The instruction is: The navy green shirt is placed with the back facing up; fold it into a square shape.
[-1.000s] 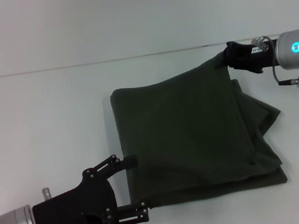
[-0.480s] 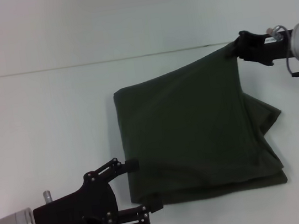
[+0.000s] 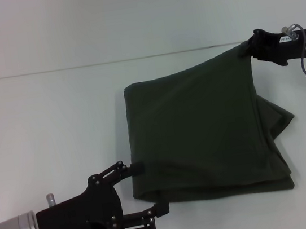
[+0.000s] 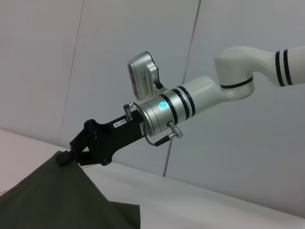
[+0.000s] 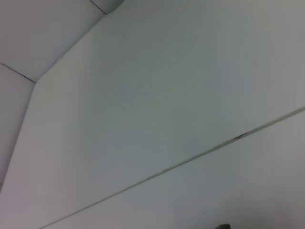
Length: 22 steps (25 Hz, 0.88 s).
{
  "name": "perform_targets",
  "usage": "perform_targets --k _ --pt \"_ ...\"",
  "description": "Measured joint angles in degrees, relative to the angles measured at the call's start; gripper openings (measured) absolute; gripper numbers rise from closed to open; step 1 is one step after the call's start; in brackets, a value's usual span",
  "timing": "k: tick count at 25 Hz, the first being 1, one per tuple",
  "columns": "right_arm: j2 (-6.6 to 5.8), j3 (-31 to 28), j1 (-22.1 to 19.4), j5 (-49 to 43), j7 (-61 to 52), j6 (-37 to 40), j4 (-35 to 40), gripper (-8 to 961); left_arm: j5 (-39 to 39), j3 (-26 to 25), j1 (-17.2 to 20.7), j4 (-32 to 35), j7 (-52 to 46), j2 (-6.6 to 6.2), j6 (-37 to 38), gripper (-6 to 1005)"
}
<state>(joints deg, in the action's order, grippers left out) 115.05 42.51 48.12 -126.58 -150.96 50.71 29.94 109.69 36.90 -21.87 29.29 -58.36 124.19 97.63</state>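
Lying partly folded on a white tabletop, the dark olive-green shirt spreads between the two grippers, with only its plain side visible. Several layers are stacked along its near edge, and a loose flap juts out on the side toward the right arm.

The right gripper is clenched on the shirt's far corner and holds that corner raised, so the cloth slopes down from it in a taut sheet toward the tabletop. In the left wrist view, the same right gripper shows as a black clamp at the end of a white and silver arm with a lit teal ring, pinching the peak of the cloth, which falls away below it like a tent.

The left gripper sits at the shirt's near corner on the opposite side from the right gripper. Its two black fingers are spread apart, one above the side edge of the cloth and the other by the near edge, with the corner of the shirt between them. They are not closed on the fabric.

The right wrist view shows only bare white surface and wall.
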Motion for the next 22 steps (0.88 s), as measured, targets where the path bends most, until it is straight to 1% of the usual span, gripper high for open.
perform_targets --k 5,7,9,11,14,16,18,20,22 --pt "0.01 0.23 -0.67 -0.20 0.10 -0.11 -0.10 53 0.00 -0.03 -0.02 -0.02 -0.05 0.00 -0.03 949" --pt "0.22 -0.16 -1.49 0.16 1.11 -0.02 0.10 66 -0.07 -0.23 0.00 -0.02 -0.43 0.00 -0.12 949" --pt "0.62 -1.27 -3.06 1.97 3.80 0.11 0.69 79 -0.21 -0.37 0.03 -0.02 -0.98 0.00 -0.22 949" --pt "0.78 -2.39 -5.39 6.30 7.47 0.51 1.07 92 -0.37 -0.54 0.07 -0.02 -1.50 -0.01 -0.27 949" --pt "0.01 -3.11 -9.36 14.17 12.69 1.79 1.15 303 -0.49 -0.70 0.12 -0.02 -2.46 0.00 -0.34 949" --pt "-0.63 -3.30 -11.62 19.52 17.59 4.05 1.19 348 -0.68 -0.77 0.04 -0.03 -3.69 -0.01 -0.40 949" --pt "-1.15 -3.61 -13.67 25.29 25.70 9.09 1.24 394 -1.39 -1.00 -0.07 -0.03 -5.46 -0.03 -0.46 949" --pt "-1.30 -3.84 -15.00 28.60 35.00 15.09 1.26 439 -1.97 -1.92 -0.21 -0.03 -7.66 -0.09 -0.45 949" --pt "-1.09 -3.82 -15.95 29.79 45.34 21.41 1.29 485 -2.35 -3.37 -0.50 -0.01 -10.82 -0.18 -0.27 950"
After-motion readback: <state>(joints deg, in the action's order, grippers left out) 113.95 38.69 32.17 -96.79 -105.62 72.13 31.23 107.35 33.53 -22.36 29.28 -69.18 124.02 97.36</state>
